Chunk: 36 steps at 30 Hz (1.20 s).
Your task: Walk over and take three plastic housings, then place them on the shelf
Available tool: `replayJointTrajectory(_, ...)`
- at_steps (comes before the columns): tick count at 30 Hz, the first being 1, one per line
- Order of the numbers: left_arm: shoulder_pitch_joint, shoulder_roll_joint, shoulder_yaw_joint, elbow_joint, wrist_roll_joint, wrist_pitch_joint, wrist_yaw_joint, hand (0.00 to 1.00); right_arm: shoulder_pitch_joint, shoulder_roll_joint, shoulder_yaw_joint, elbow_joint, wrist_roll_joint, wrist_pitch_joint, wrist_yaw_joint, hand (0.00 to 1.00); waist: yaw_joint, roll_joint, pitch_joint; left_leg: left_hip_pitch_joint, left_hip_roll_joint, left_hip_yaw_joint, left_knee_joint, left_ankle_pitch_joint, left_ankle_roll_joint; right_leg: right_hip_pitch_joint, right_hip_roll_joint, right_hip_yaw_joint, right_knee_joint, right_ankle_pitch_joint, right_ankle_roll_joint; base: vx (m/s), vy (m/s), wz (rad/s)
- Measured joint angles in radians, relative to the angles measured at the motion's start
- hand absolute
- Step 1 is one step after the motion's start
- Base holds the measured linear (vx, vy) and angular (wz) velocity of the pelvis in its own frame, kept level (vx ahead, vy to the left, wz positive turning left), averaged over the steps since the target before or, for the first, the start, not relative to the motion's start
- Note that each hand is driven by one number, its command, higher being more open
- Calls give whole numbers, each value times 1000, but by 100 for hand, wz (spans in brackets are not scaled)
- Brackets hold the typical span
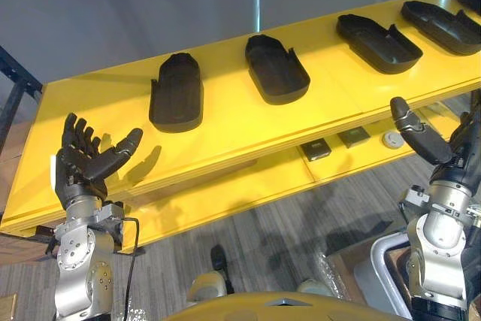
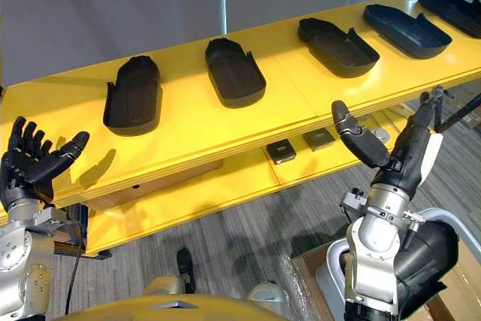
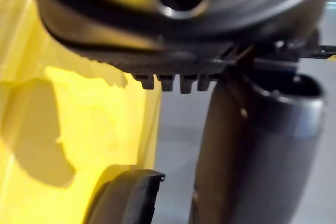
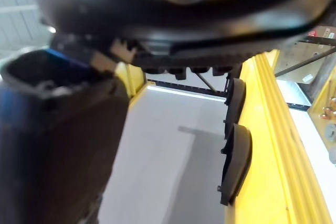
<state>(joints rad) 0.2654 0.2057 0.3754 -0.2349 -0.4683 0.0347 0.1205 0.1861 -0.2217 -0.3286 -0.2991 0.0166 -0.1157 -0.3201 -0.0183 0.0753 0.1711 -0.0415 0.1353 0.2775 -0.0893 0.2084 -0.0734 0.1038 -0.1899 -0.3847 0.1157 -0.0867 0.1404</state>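
Black plastic housings (image 1: 176,93) line the yellow shelf (image 1: 225,137); small dark boxes (image 1: 316,149) lie below.

A plain grey wall (image 1: 113,13) rises above a grey plank floor.

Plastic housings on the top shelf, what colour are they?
Black; the plastic housings stand out against the yellow shelf, clearest in the left eye view.
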Motion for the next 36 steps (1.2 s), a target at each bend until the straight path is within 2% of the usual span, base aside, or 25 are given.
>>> replayJointTrajectory(7, -4, 9, -13, 67, -1, 27, -78, 100, -7, 0, 46, 0, 0, -12, -46, 100, 0, 1, -4, -1, 2, 22, 2, -1, 0, -18, -1, 27, 3, 8, 4, -1, -5, -10)
replayJointTrajectory(11, -29, 44, -34, 119, -6, 33, -115, 100, -8, 0, 68, 0, 0, -14, -50, 100, 3, 1, -5, 23, 5, 57, 4, 0, 5, -17, -1, 63, 5, 16, 4, 32, -13, -23)
replayJointTrajectory(16, -59, 81, -82, 165, -37, 33, -180, 100, -7, -10, 68, 0, 0, -27, -39, 100, -13, 7, -9, 36, 9, 81, 3, -15, -1, -20, 0, 85, 4, 18, 3, -6, -5, -16)
replayJointTrajectory(22, -118, 88, -88, 277, -36, 8, -175, 100, -7, -26, 63, 0, 34, -32, -15, 100, -25, 23, -19, 41, 14, 109, 1, -16, -1, -39, 2, 115, 4, 20, -1, -15, 0, -14)
replayJointTrajectory(26, -153, 110, -90, 340, -40, -32, -171, 100, -8, -59, 63, 0, 44, -32, -7, 100, -31, 23, -18, 29, 14, 112, 3, -16, -1, -55, 1, 119, 6, 22, -3, 1, -1, -1)
replayJointTrajectory(36, -190, 129, -82, 369, -40, -62, -88, 100, -15, -59, 63, -1, 45, -32, 3, 100, -39, 19, 4, 17, 15, 125, 4, -15, 0, -75, 1, 135, 21, 27, 3, 24, -9, -4)
